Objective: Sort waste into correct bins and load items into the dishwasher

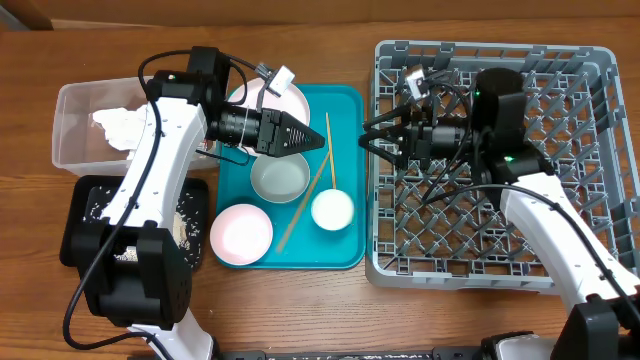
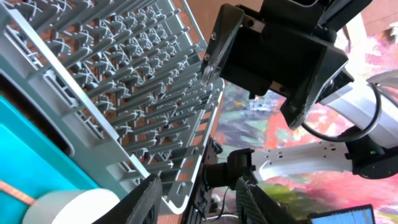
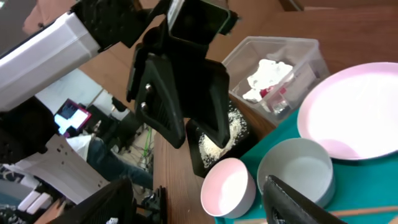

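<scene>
Hovering over the large flat teal tray (image 1: 345, 110), the left gripper (image 1: 318, 140) is spread and empty, facing the right gripper (image 1: 368, 138), likewise spread and empty over the tray-side rim of the large square grey plastic dish rack (image 1: 470, 270). Two thin wooden chopsticks (image 1: 305, 205) and a round pale pink plate (image 1: 292, 103) lie on the tray; the crumpled white paper napkin (image 1: 118, 125) sits in the clear plastic rectangular tub (image 1: 75, 110) at the table's far left corner.

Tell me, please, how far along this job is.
Done: napkin and wrapper in clear tub, rice in black tray. In hand: nothing; left claw and right claw open. Remaining: plate, bowls, cup, chopsticks on teal tray; dish rack empty.
</scene>
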Controlling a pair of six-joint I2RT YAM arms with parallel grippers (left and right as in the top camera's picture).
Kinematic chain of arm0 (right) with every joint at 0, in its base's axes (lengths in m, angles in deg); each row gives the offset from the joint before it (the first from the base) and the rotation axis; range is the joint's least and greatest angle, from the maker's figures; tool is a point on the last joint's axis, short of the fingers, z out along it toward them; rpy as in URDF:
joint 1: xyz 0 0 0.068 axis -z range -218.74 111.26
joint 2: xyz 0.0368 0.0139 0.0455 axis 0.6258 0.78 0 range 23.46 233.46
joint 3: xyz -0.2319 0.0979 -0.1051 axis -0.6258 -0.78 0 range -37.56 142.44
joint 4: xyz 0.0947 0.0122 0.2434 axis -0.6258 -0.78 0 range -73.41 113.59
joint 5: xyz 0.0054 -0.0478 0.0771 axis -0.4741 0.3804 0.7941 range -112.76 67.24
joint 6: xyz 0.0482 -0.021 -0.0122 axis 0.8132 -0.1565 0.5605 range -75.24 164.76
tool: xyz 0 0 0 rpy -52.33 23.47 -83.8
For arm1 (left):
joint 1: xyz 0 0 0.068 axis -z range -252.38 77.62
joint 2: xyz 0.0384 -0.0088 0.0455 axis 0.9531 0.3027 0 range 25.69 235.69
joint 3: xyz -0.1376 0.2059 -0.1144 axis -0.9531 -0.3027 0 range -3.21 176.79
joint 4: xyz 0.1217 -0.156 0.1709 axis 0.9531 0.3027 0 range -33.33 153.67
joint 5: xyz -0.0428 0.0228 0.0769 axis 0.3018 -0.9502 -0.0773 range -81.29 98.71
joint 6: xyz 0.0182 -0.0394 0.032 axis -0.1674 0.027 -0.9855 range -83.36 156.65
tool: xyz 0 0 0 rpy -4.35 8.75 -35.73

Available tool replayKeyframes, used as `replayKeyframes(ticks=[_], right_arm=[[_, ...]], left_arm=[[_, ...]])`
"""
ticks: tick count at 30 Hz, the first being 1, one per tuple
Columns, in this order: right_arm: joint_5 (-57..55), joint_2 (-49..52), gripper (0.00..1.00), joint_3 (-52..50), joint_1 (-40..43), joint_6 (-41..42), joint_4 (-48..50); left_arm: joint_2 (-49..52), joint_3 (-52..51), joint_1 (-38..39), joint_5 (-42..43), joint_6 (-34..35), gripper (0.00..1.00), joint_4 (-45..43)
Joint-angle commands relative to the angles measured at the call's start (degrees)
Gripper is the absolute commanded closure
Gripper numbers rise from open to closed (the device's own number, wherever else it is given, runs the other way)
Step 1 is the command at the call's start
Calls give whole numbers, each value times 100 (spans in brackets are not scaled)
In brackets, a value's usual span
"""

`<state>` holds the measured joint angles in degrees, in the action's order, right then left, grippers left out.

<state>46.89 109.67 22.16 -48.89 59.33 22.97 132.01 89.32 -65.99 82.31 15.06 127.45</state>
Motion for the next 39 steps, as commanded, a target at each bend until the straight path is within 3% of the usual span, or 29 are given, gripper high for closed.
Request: replayKeyframes(ticks=[1,4,10,14,20,23,26,31,39], right_arm=[[-61,-17,30,50,-11,63,-55],[-260,-17,26,50,28,68,-136],[-1198,-35,19,52,372,17,-881],[-2234,-157,2,52,756,-151,-1665],[-2920,-505,0,52,1182,-308,-2321],[-2914,-605,0,52,1222,-459,-2428],[-2911,-629,0,52,1209,-459,-2476],[-2791,-627,0,52,1141,-457,-2551],[-1690,-627,0,50,898,-337,-2393]], left_arm=[[-31,105,94,-374,-7,59,-13],[-31,105,205,-1102,212,58,-11],[-26,83,903,-3746,1126,51,31],[136,17,1679,-5615,1989,48,-72],[730,17,2218,-6773,2577,50,-79],[1062,17,2267,-6824,2618,59,-81],[1322,17,2258,-6758,2699,96,-76],[1204,251,2201,-6172,2562,96,37],[560,1412,1241,-3222,1340,96,525]])
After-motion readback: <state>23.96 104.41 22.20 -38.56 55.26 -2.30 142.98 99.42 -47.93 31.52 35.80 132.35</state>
